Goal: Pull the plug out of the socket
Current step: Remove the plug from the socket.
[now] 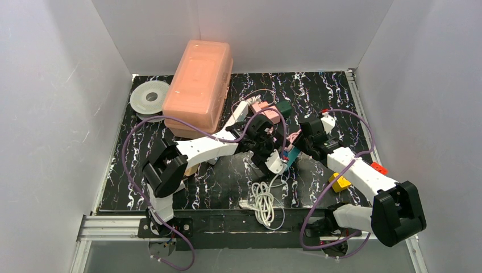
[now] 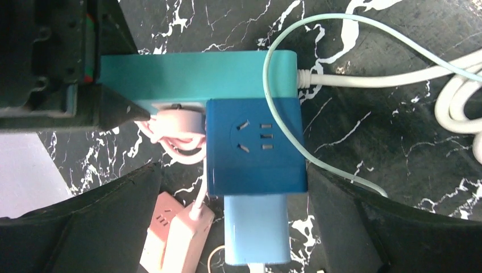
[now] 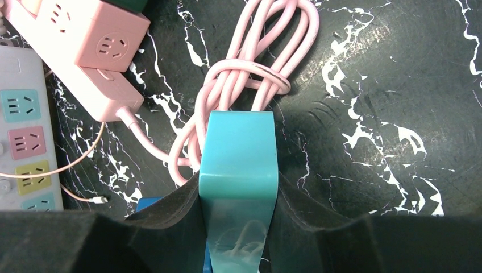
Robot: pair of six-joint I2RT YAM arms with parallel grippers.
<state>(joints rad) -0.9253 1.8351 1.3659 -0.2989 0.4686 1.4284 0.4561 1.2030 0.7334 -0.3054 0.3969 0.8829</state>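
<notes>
The black, white-veined marble worktop (image 1: 216, 182) carries a teal plastic power strip (image 3: 239, 153) near its centre, and the right tool (image 3: 239, 196) is clamped on one end of it. In the left wrist view, the dark blue cube plug (image 2: 256, 145) sits in the strip's 6 o'clock face. The left tool (image 2: 236, 176) is spread open, its fingers flanking the plug at 9 and 3 o'clock.

Plug (image 2: 254, 147) in socket (image 2: 193, 77), w/ cord coil (image 1: 262, 203) in front.

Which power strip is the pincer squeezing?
The teal power strip, clamped in the right pincer. The pink power strip and the white strip with coloured sockets lie free on the table.
</notes>
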